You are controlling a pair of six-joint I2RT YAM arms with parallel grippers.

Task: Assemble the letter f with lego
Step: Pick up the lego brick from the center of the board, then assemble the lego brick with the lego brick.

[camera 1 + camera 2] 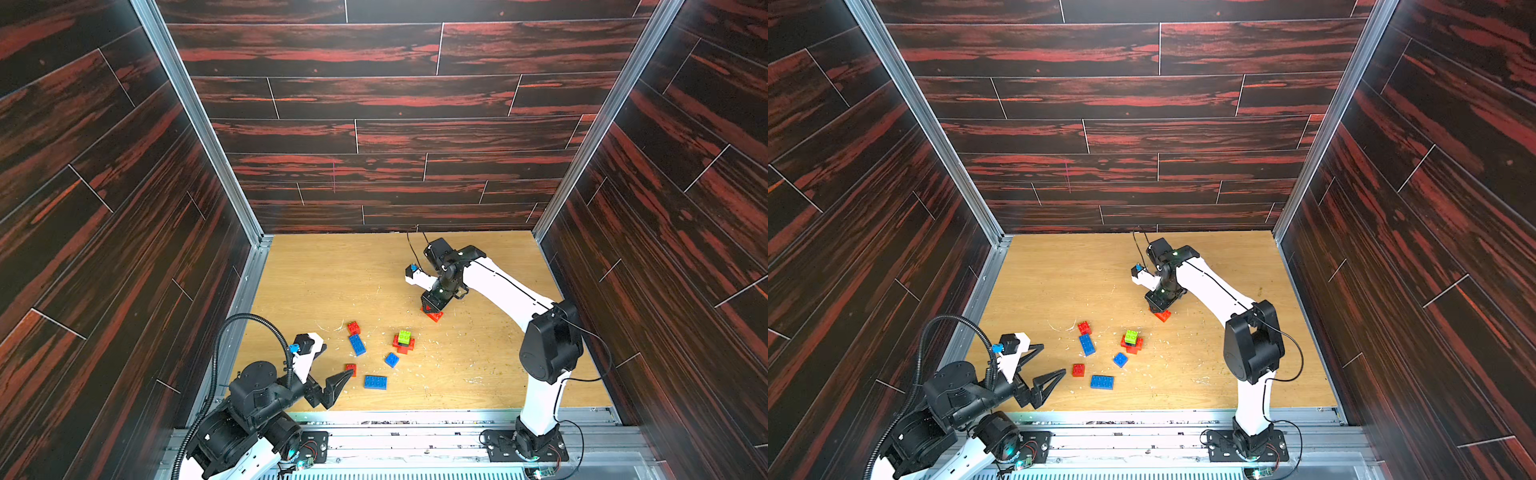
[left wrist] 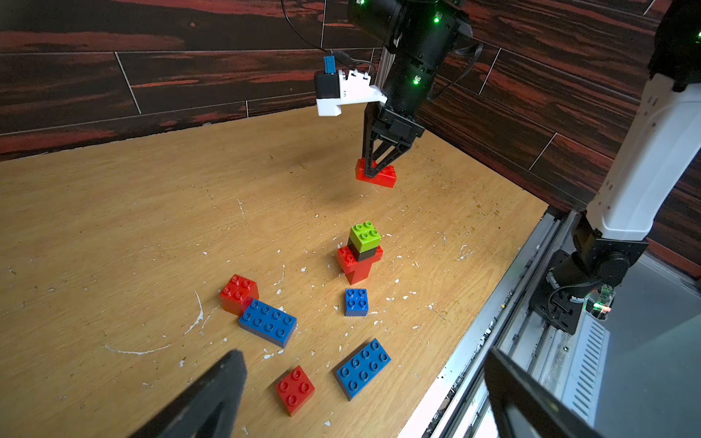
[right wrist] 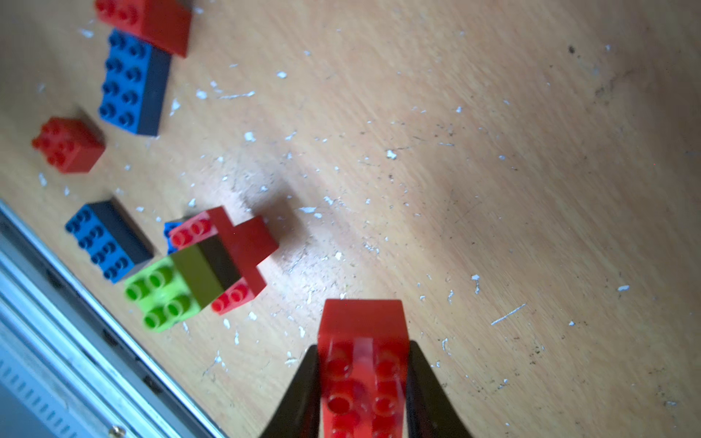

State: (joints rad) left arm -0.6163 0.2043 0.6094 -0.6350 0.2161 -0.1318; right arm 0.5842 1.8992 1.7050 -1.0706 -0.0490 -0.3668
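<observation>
My right gripper is shut on a red oblong lego brick, which hangs a little above the wooden board toward the back, as both top views show. In front of it stands a small stack: a lime green brick on a black one on red bricks. Left of the stack lie a red square brick, a blue oblong, a blue square, another red square and a second blue oblong. My left gripper is open at the front left, its fingers well above the board, holding nothing.
Dark wood-pattern walls close in the board on three sides. A metal rail runs along the front edge, with the right arm's base on it. White flecks are scattered over the board.
</observation>
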